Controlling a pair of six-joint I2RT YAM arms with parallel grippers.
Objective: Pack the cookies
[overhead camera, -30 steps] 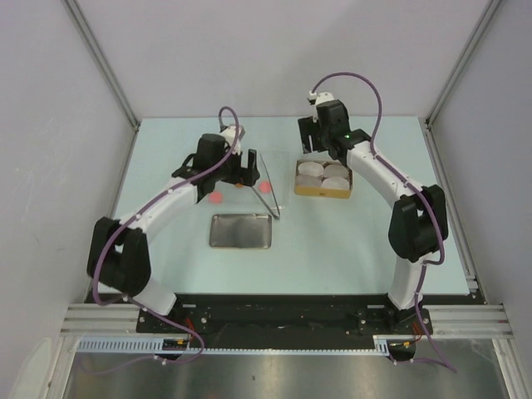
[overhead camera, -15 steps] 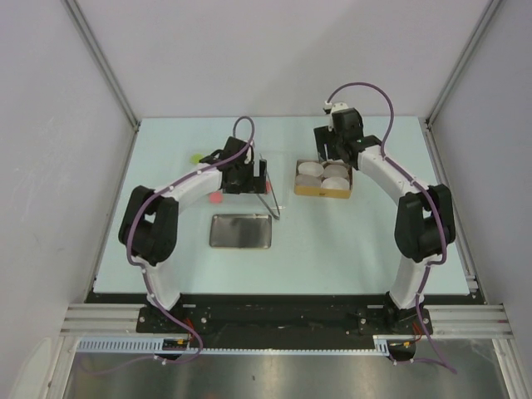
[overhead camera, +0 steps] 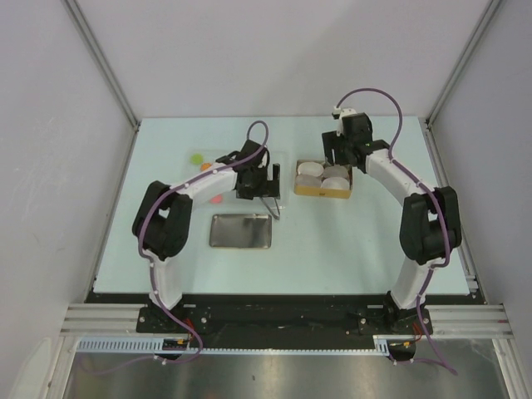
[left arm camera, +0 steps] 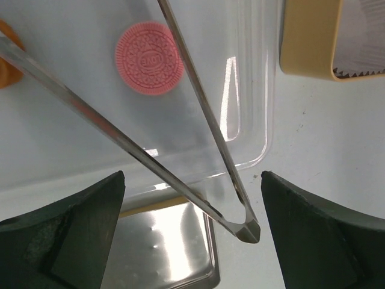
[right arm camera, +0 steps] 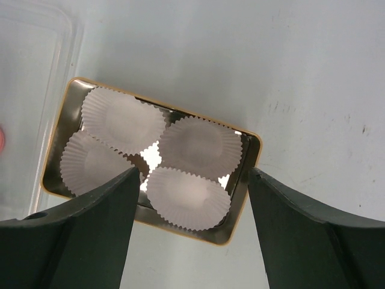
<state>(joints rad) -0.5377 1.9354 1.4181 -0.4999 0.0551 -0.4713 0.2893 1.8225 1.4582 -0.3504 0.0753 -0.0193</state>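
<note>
A pink cookie (left arm camera: 149, 58) lies in a clear plastic tray (left arm camera: 255, 129), and an orange cookie (left arm camera: 8, 42) shows at the left edge. In the top view, orange (overhead camera: 205, 167) and green (overhead camera: 196, 158) cookies show behind my left forearm, and a pink one in front of it. Metal tongs (left arm camera: 207, 123) lie across the tray, their joined end (left arm camera: 246, 232) between my open left gripper's (left arm camera: 192, 232) fingers, untouched. My right gripper (right arm camera: 189, 241) is open and empty above a yellow box (right arm camera: 255, 150) holding several white paper cups (right arm camera: 188, 198). No black cookie shows.
A shallow steel tray (overhead camera: 241, 245) sits in front of the clear tray, also seen in the left wrist view (left arm camera: 162, 247). The yellow box (overhead camera: 322, 192) stands right of the tongs (overhead camera: 272, 205). Grey walls enclose the table on three sides.
My left gripper has moved right to the joined end of the tongs. My right gripper has moved right and slightly nearer, over the box's far side.
</note>
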